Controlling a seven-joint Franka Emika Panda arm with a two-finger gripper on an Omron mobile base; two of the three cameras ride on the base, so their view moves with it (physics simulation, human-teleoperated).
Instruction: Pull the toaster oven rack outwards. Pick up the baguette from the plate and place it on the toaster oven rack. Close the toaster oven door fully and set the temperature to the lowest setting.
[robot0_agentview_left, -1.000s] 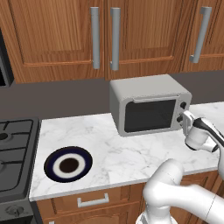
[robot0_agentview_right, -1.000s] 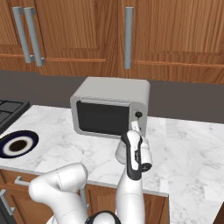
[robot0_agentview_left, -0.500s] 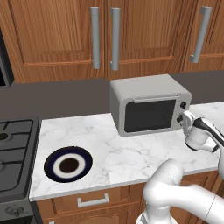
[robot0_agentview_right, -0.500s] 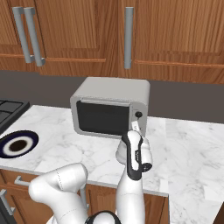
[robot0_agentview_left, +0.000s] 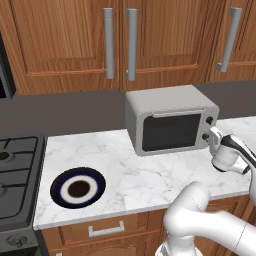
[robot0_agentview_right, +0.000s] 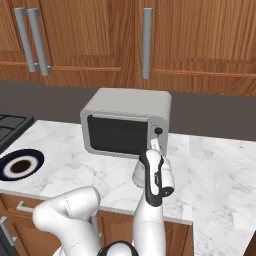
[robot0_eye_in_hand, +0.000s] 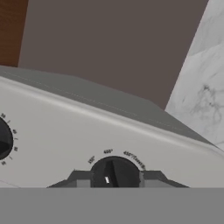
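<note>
The light-grey toaster oven (robot0_agentview_left: 170, 102) (robot0_agentview_right: 127, 102) stands at the back of the marble counter with its dark glass door (robot0_agentview_left: 172, 132) (robot0_agentview_right: 117, 136) shut. My gripper (robot0_agentview_left: 212, 138) (robot0_agentview_right: 153, 145) (robot0_eye_in_hand: 114, 177) is at the oven's right panel, shut on the lower dark knob (robot0_eye_in_hand: 114, 171), with a finger (robot0_eye_in_hand: 81, 178) on each side. The upper knob (robot0_agentview_left: 209, 120) (robot0_agentview_right: 158, 131) (robot0_eye_in_hand: 3, 140) is free. The round navy-rimmed plate (robot0_agentview_left: 60, 181) (robot0_agentview_right: 7, 167) lies empty at the counter's left front. Baguette and rack are hidden.
A black stove (robot0_agentview_left: 15, 165) (robot0_agentview_right: 7, 125) borders the counter on the left. Wooden wall cabinets with long silver handles (robot0_agentview_left: 131, 42) (robot0_agentview_right: 147, 42) hang above the oven. A drawer handle (robot0_agentview_left: 106, 230) sits below the counter's front edge.
</note>
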